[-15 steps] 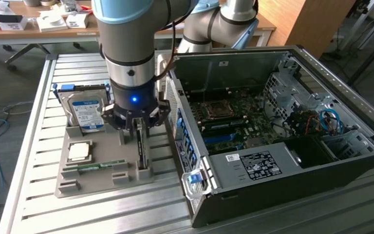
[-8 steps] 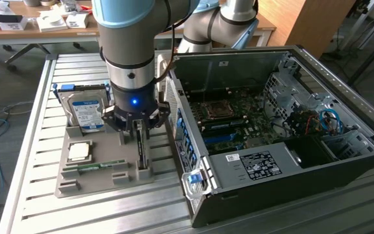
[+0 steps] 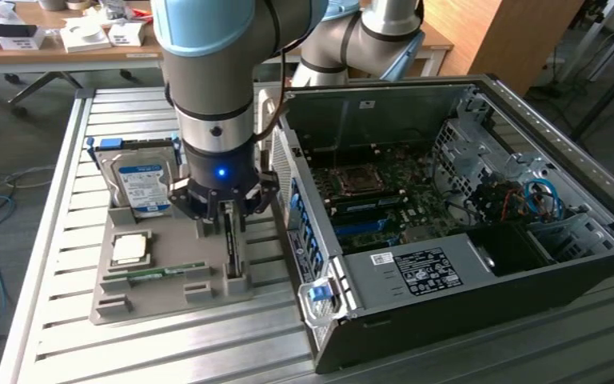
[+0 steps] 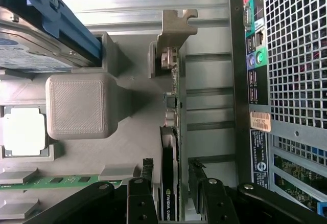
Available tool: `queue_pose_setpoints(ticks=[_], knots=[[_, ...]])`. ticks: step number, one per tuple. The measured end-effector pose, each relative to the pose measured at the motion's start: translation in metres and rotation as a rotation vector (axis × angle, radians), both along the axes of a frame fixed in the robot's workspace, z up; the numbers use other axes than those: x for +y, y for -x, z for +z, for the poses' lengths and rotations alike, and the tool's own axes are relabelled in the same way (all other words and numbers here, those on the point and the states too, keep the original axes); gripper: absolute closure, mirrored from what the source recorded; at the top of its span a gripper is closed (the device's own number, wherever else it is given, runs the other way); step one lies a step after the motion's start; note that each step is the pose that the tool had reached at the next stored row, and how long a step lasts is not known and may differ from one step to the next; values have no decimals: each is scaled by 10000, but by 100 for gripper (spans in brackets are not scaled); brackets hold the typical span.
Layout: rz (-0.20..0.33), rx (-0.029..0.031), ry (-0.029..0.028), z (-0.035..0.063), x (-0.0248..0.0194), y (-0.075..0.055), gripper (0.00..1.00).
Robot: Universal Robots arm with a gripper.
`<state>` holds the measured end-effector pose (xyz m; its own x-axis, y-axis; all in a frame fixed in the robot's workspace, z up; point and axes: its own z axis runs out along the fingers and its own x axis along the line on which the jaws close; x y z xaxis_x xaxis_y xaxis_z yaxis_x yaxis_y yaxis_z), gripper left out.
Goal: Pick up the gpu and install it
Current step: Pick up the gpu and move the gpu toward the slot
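Observation:
The gpu (image 3: 233, 250) stands on its edge in a slot of the grey holder tray (image 3: 157, 300), beside the open computer case (image 3: 446, 200). In the wrist view the gpu (image 4: 169, 150) is edge-on, a thin dark card with its grey metal bracket (image 4: 173, 29) at the far end. My gripper (image 3: 229, 218) hangs straight over the card and is open. Its black fingers (image 4: 147, 175) straddle the card, one on each side, with a small gap on both sides. My gripper (image 4: 172, 166) holds nothing.
The tray also carries a silver hard drive (image 3: 141, 180) in a blue frame, a square processor (image 3: 131, 248) and a green memory stick (image 3: 163, 272). The case lies open with its motherboard (image 3: 376, 200) exposed; its perforated rear panel (image 4: 296, 55) is close beside the card. All rest on a slatted metal table (image 3: 61, 352).

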<state>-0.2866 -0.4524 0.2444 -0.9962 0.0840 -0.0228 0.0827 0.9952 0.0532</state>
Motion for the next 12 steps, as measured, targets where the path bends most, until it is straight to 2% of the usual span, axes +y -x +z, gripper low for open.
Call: queue_pose_setpoints(ticks=[12], knots=[[-3,1,0,-64,0,0,58]])
